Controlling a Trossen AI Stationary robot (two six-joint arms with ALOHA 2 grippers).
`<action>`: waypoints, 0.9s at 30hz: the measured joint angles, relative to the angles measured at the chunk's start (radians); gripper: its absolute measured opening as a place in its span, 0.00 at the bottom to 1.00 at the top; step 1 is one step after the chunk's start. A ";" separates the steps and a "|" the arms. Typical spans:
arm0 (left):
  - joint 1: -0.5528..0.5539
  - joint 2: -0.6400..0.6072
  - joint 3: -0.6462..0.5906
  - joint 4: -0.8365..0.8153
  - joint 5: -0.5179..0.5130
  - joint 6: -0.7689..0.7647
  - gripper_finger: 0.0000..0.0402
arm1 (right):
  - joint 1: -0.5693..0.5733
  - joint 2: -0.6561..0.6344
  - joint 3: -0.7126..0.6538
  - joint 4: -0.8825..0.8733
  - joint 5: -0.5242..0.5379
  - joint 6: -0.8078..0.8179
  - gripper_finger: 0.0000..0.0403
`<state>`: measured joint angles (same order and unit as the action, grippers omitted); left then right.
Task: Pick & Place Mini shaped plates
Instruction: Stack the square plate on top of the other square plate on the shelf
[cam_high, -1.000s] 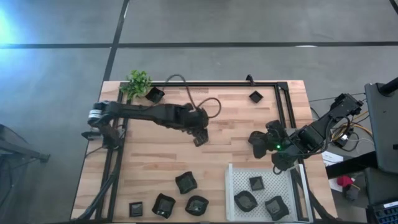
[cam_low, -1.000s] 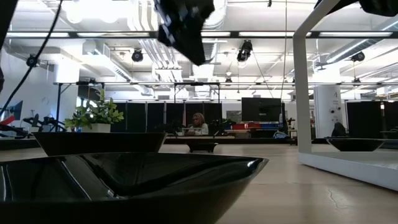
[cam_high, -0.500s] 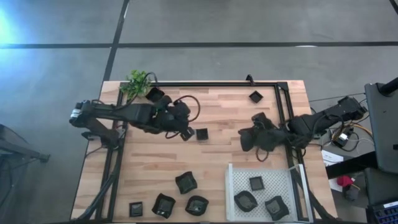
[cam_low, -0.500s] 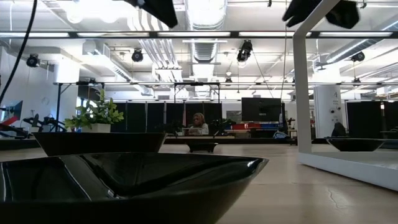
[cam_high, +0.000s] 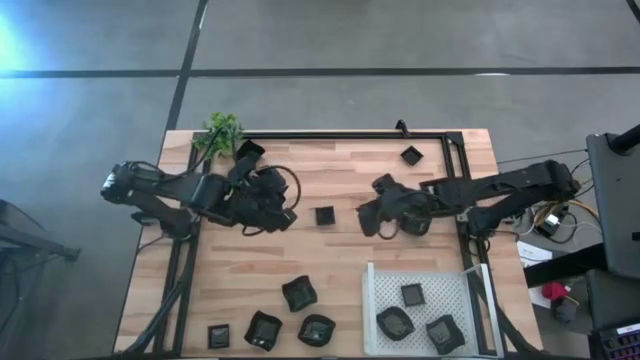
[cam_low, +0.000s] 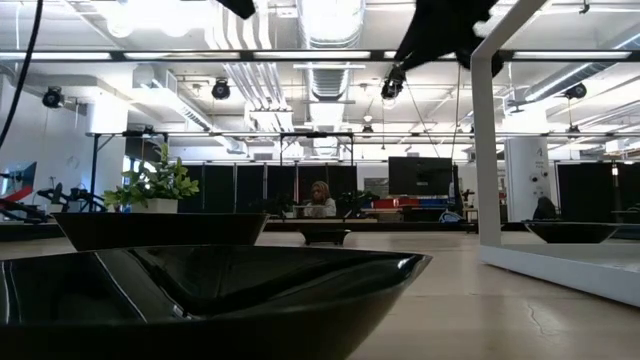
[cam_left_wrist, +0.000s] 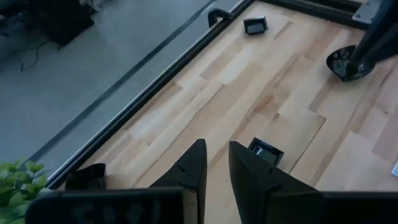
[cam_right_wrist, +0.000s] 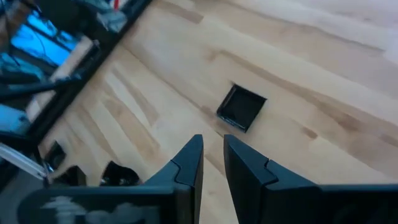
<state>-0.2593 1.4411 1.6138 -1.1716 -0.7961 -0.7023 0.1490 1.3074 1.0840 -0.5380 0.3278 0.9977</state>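
Pincers hovered empty at mid-frame, fingers narrowly parted: left pincer (cam_high: 285, 215), right pincer (cam_high: 368, 213), one square plate (cam_high: 324, 215) lying between them on open wood. Eleven mini shaped plates showed: two near the surface's (cam_high: 350, 170) upper edge, four lower left, one partly under the right arm, three inside the white tray (cam_high: 372, 300) lower right.
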 joint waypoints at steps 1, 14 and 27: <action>-0.009 -0.004 0.000 -0.003 -0.007 -0.007 0.15 | -0.011 0.020 0.000 0.017 -0.020 -0.010 0.15; -0.050 -0.037 0.000 -0.020 -0.018 -0.021 0.15 | -0.135 0.217 0.020 0.084 -0.171 0.081 0.15; -0.054 -0.055 0.000 -0.028 -0.022 -0.014 0.15 | -0.247 0.406 0.074 0.082 -0.256 0.054 0.15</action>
<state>-0.3137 1.3865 1.6138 -1.1992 -0.8184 -0.7158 -0.0983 1.7131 1.1584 -0.4563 0.0720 1.0514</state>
